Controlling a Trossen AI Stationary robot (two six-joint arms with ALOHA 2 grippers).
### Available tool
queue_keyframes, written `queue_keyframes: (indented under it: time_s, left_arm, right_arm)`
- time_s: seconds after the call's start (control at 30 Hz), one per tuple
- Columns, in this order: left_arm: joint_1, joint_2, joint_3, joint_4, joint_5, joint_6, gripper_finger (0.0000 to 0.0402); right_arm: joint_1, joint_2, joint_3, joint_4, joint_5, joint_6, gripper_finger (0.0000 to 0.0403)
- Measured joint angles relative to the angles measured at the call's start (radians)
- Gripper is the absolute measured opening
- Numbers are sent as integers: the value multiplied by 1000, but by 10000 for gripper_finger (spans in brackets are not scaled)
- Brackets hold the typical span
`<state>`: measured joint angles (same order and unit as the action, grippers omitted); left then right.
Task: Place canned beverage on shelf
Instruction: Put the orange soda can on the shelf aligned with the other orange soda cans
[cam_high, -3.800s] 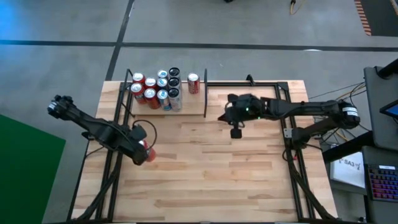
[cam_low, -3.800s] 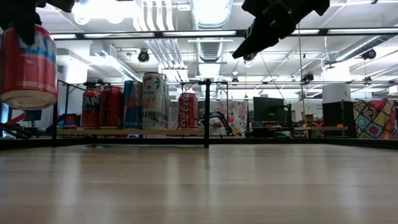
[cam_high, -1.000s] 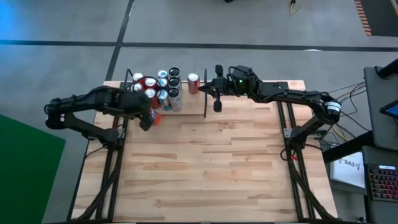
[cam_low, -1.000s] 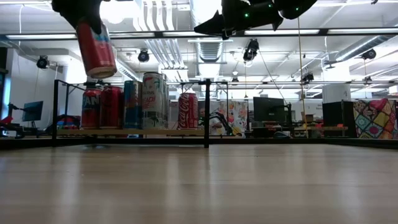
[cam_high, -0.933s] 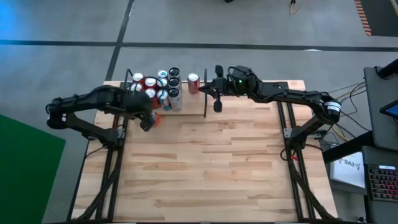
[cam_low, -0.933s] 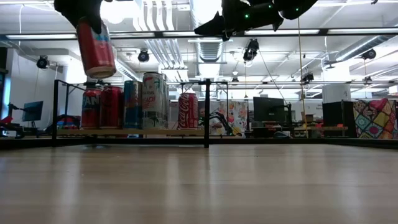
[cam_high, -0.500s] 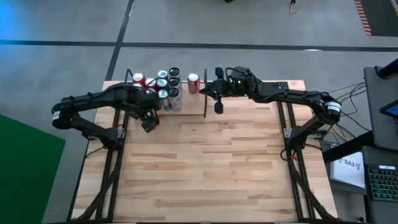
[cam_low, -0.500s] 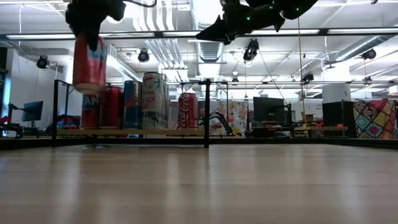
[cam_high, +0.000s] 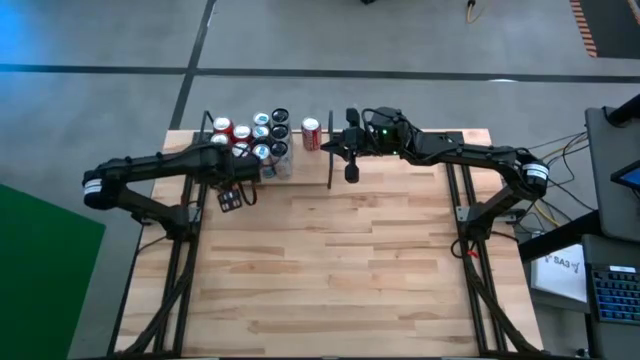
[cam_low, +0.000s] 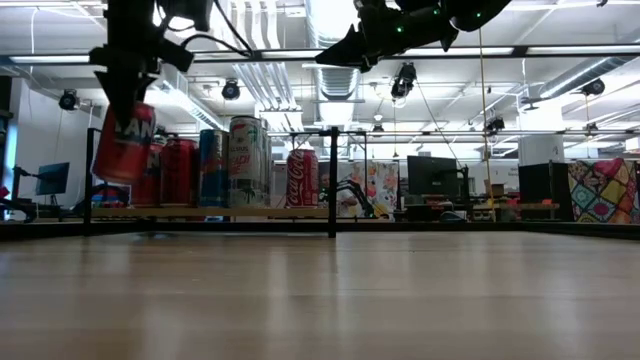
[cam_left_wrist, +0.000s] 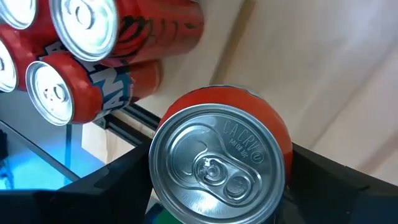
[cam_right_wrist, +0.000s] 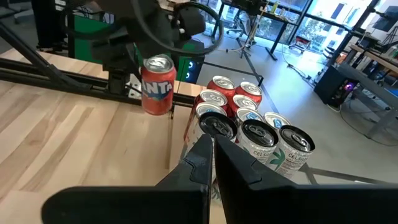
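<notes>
My left gripper (cam_high: 232, 198) is shut on a red can (cam_low: 125, 140) with blue-and-white lettering. It holds the can just off the near left corner of the shelf (cam_high: 305, 170), a light wood board edged by black rods. Several cans (cam_high: 255, 140) stand on the shelf's left part, and one red can (cam_high: 311, 133) stands by the upright divider rod (cam_low: 331, 180). My right gripper (cam_high: 350, 172) hangs shut, high above the divider, holding nothing. In the right wrist view the held can (cam_right_wrist: 157, 84) shows to the left of the standing cans. My left gripper pinches the red can by its side wall just under the top rim (cam_left_wrist: 277, 134), one finger (cam_left_wrist: 112, 186) on each side. The fingers come from above, slanting down. The can hangs below them, tilted, its bottom (cam_low: 112, 172) clear of the table and the shelf.
The shelf lies to the left of my right arm. Bare wooden tabletop (cam_high: 340, 270) stretches toward the near edge. Black frame rods (cam_high: 185, 260) run along both sides of the table.
My left gripper has moved toward the shelf, rolling its wrist. The held can has come closer to the shelf cans. It now leans the other way.
</notes>
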<state>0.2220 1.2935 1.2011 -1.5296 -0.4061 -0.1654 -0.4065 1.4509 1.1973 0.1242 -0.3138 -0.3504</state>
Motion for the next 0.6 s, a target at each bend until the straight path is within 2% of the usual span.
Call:
queue_keyframes:
  time_s: [0.6]
  left_arm:
    - [136,-127,-67,119,-30,70,299]
  right_arm:
    - [0,0,0,0,0,20,9]
